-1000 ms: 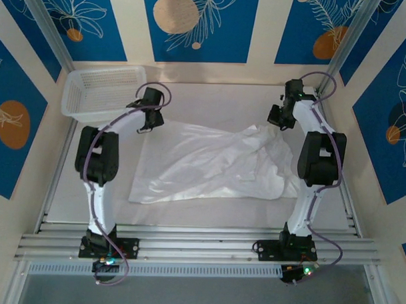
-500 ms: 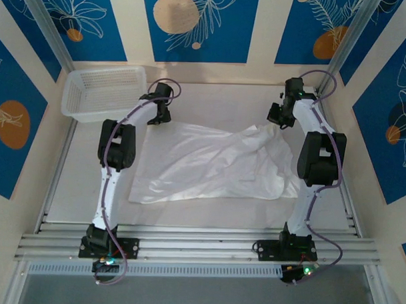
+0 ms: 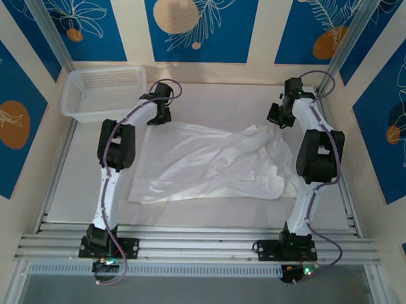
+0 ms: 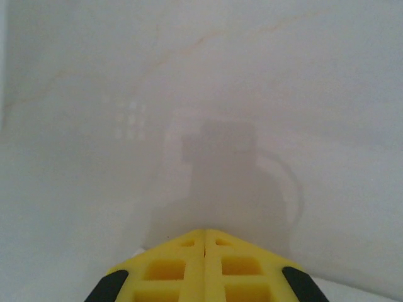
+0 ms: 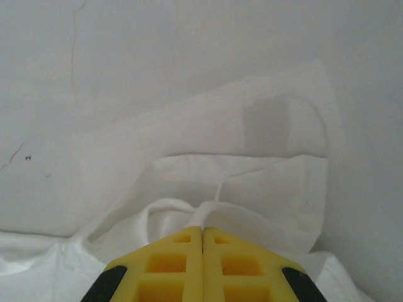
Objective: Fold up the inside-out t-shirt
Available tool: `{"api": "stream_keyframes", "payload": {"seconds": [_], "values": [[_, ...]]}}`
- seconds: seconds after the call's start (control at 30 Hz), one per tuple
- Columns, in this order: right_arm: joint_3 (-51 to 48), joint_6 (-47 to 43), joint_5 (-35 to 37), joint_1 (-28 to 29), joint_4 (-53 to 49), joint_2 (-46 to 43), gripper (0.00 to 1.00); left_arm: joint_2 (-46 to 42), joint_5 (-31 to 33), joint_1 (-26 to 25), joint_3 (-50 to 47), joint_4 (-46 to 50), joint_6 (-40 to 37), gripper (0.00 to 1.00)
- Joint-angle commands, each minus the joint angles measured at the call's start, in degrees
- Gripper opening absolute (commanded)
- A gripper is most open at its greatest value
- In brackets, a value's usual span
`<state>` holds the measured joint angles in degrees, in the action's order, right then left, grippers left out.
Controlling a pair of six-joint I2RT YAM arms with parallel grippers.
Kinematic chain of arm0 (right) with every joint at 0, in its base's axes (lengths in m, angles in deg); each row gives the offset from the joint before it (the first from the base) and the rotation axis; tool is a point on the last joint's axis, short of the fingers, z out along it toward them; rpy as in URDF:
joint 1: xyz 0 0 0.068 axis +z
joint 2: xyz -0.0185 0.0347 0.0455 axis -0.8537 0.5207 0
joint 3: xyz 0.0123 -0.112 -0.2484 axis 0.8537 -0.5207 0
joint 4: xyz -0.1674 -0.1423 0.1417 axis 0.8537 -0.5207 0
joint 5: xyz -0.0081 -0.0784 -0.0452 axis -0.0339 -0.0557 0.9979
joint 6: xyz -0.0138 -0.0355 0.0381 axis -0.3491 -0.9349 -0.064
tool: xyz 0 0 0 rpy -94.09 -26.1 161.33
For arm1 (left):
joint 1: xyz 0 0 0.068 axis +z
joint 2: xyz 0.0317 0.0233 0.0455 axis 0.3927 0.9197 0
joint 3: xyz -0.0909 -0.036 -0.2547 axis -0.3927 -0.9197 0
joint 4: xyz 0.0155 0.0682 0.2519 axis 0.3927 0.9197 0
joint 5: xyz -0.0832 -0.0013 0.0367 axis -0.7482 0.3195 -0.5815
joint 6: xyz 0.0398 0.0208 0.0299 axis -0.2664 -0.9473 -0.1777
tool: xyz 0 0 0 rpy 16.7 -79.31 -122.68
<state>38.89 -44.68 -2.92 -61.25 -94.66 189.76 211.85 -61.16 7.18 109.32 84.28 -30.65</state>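
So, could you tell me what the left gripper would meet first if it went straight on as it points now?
The left gripper would most likely meet the white tabletop where its shadow falls; depth is unclear.

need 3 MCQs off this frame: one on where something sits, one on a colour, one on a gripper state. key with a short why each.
1. Where on the table is the mesh basket?
A) near-right corner
B) far-left corner
C) between the arm bases

2. What colour are the fingers of the right gripper?
A) yellow
B) red
C) green

3. How does the right gripper stand?
A) wide open over bare table
B) shut on the basket rim
C) shut, with t-shirt fabric at its tips

Key:
1 B: the top view shows the basket in the far-left corner.
2 A: the right wrist view shows yellow fingers.
3 C: the two fingers meet with no gap and white fabric bunches up at their tips.
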Motion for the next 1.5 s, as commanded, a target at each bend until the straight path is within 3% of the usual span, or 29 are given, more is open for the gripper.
{"api": "stream_keyframes", "payload": {"seconds": [0.0, 0.17, 0.57, 0.77, 0.93, 1.17, 1.33, 1.47], "values": [[3.04, 0.79, 1.42, -2.03, -0.93, 1.44, 0.0, -8.41, 4.98, 1.71, -4.92, 2.78, 0.7, 0.0], [3.1, 2.07, 0.78, -4.22, -1.36, 3.07, 0.0, -16.16, 9.0, 3.53, -15.31, -1.57, 1.97, 0.0], [6.33, 1.47, -1.72, -0.75, -4.08, 1.72, 0.0, -19.39, 5.11, 4.81, -19.58, -2.3, 2.31, 0.0], [-9.68, 9.49, -2.88, -5.14, 1.18, -10.24, 0.0, -28.72, -1.61, 6.45, -30.4, -5.32, 2.28, 0.0], [-23.8, 13.42, -8.2, -9.77, 7.71, -15.83, 0.0, -35.71, -5.04, 6.45, -40.71, -9.15, 2.48, 0.0], [-26.4, 13.12, -10.5, -9.2, 7.03, -17.56, 0.0, -36.24, -6.3, 6.54, -47.46, -10.83, 2.53, 0.0], [-27.59, 13.57, -9.64, -7.33, 5.68, -24.11, 0.0, -40.95, -5.63, 6.71, -48.04, -10.83, 2.89, 0.0], [-34.61, 17.37, -8.34, -6.42, 7.7, -30.0, 0.0, -44.21, -3.81, 6.76, -50.06, -11.23, 4.31, 0.0]]}}
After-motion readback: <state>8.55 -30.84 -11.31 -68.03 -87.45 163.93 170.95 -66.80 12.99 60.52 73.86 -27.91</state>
